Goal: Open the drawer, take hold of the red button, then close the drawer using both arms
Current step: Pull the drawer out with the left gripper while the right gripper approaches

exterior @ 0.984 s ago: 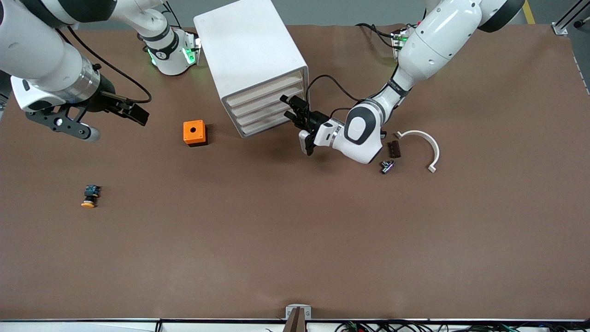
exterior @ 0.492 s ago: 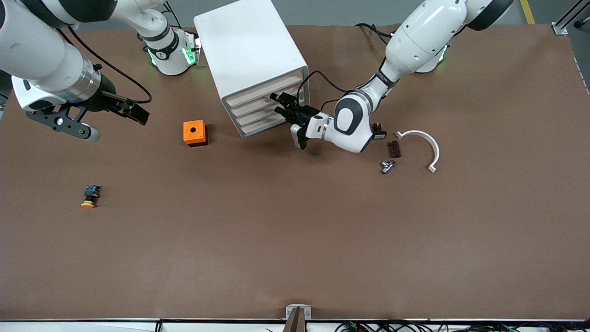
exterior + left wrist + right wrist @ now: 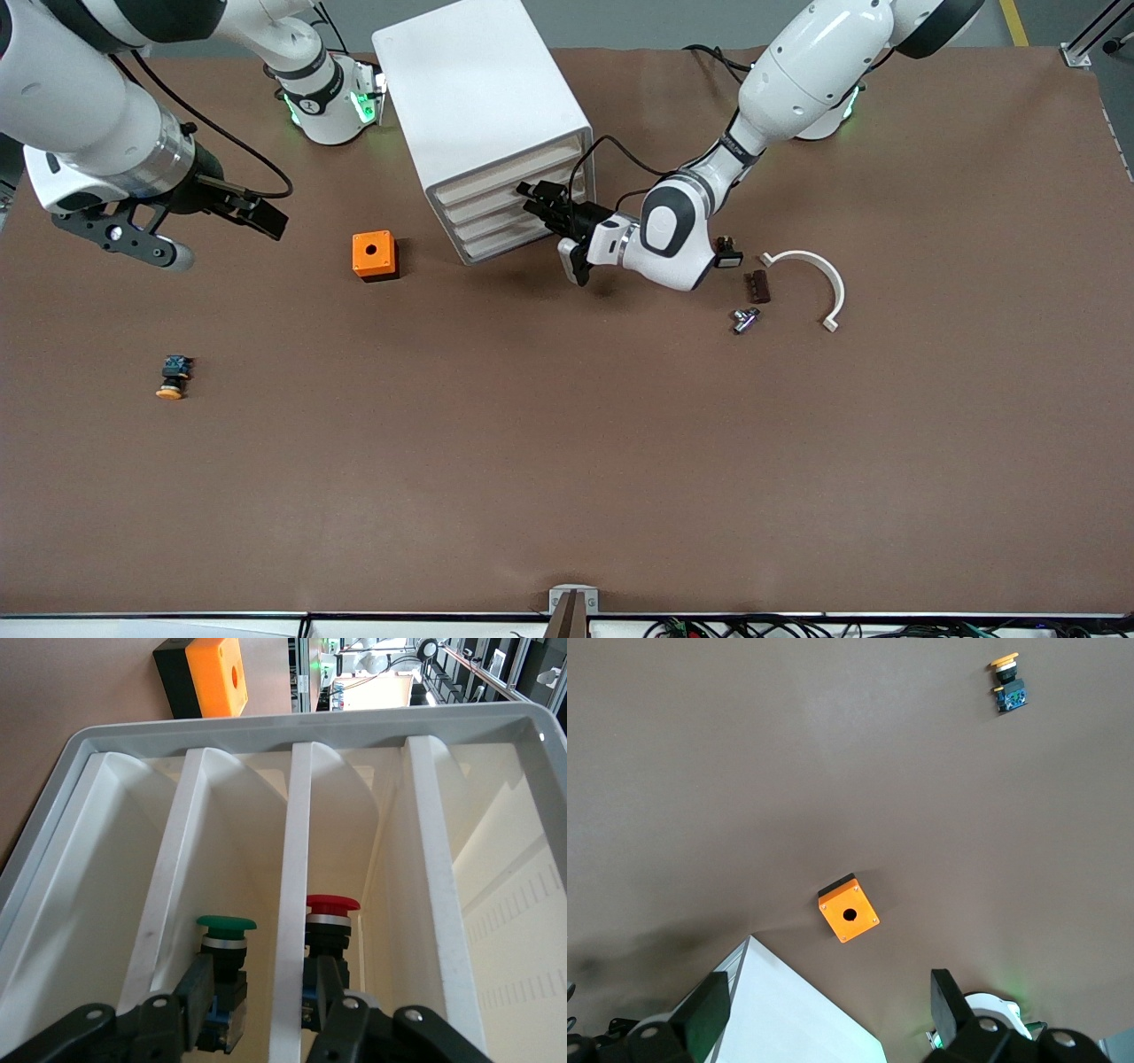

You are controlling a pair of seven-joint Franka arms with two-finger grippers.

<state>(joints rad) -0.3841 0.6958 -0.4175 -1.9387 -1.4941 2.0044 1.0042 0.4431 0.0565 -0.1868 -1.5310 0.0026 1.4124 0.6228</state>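
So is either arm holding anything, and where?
Nothing held yet. The left gripper straddles one drawer at its front edge, jaws not clamped. The right gripper waits over the table, open and empty.

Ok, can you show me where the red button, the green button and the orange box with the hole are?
red button (image 3: pixel 332 903): left wrist view, on its round red cap.
green button (image 3: pixel 226 923): left wrist view, on its green cap.
orange box (image 3: pixel 373 253): front view, on its top face beside the hole.

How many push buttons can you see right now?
3. Red-capped button and green-capped button sit in adjacent cabinet compartments; orange-capped button lies on the table toward the right arm's end. Others may be hidden inside.
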